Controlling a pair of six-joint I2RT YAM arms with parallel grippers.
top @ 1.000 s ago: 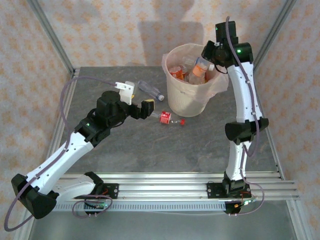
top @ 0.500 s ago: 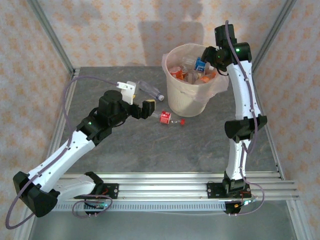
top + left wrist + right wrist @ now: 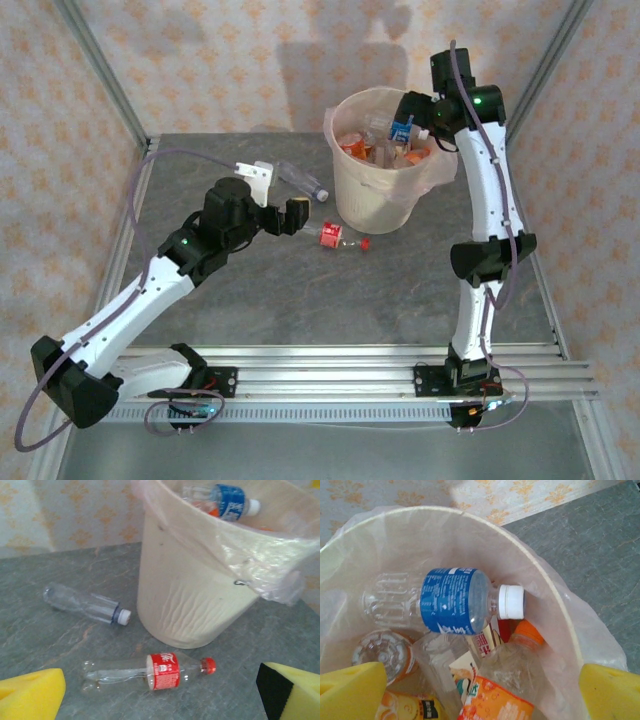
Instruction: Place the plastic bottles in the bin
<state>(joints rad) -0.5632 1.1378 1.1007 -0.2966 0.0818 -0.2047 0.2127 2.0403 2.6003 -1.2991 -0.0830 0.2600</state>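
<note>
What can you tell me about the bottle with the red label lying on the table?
The red-label bottle is clear plastic, looks empty and is a bit squashed in the middle. It has a red wrap-around label with white writing and a red cap. It lies on its side on the grey table, with its cap pointing right in the left wrist view. It sits just in front of the bin, seemingly not touching it.

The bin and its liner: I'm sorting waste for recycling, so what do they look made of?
The bin looks like moulded plastic: beige-white, matte, with faint ribs down its wall. The liner is probably thin plastic film: translucent, slightly pinkish, crinkled and shiny where it folds over the rim.
</note>
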